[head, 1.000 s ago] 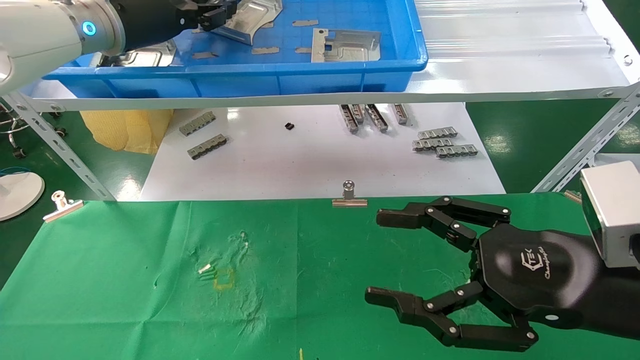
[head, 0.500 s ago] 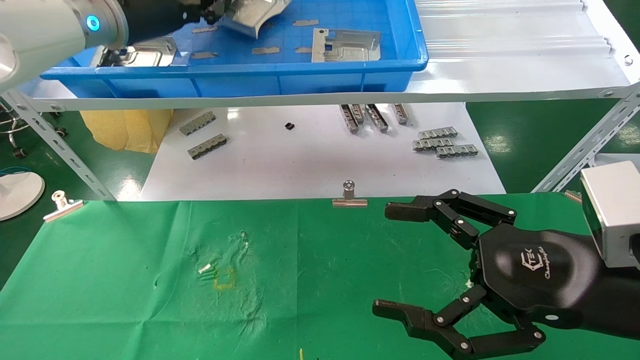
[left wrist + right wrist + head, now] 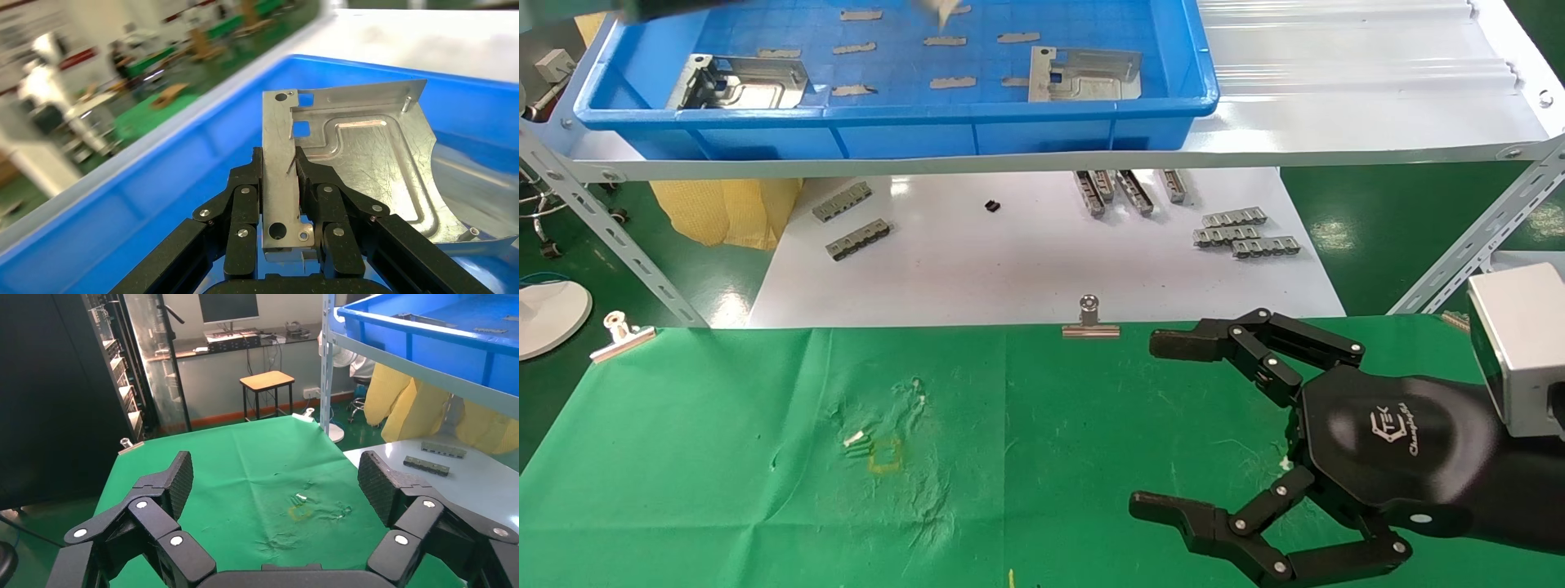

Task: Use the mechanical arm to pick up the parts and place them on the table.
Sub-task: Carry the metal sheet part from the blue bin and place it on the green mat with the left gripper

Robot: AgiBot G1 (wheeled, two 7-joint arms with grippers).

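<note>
Left end effector (image 3: 280, 202) pinches a part (image 3: 343, 165) by its edge, held upright above the blue bin (image 3: 153, 184), far left. Right end effector (image 3: 1238, 445) hovers open over the green desk (image 3: 723, 457). Carry the part level, lower flat onto the desk before releasing.

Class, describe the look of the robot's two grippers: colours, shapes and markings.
The right gripper has a glossy black hexagonal palm with a white logo, two black jointed linkage fingers with silver rivets, and a silver box on the wrist. The left gripper shows matching black riveted linkage fingers.
</note>
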